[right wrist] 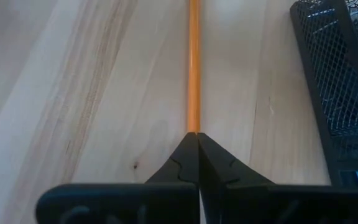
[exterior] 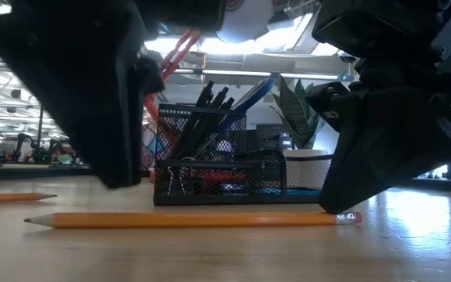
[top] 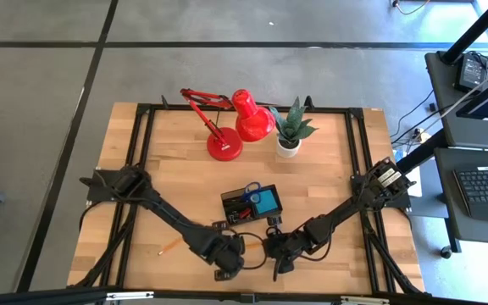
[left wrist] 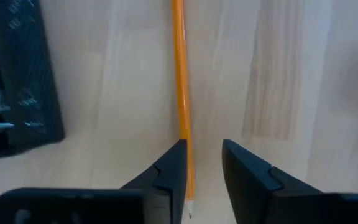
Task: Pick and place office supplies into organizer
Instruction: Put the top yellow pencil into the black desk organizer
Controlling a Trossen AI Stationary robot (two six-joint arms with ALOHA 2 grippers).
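Note:
An orange pencil [exterior: 194,220] lies flat on the wooden table in front of the black mesh organizer [exterior: 218,176], which holds pens, blue-handled scissors and a blue note pad. My right gripper [right wrist: 197,140] is shut at the pencil's eraser end [exterior: 349,217]. My left gripper [left wrist: 204,162] is open over the pencil's sharpened end [left wrist: 189,208]. The pencil runs between its two fingers, close beside one finger [left wrist: 169,171]; I cannot tell whether they touch. In the high view both grippers sit near the table's front edge, the left [top: 227,267] and the right [top: 280,263]. My right gripper rests its shut fingertips [exterior: 333,208] on the pencil just short of the eraser end [right wrist: 193,124]. The fingers slant down from above and lie along the pencil. The pencil lies flat on the table along its whole length.
A second pencil [top: 172,246] lies on the table toward the left. A red desk lamp [top: 231,127] and a potted green plant [top: 291,131] stand at the far side. The organizer [top: 227,199] is just beyond both grippers.

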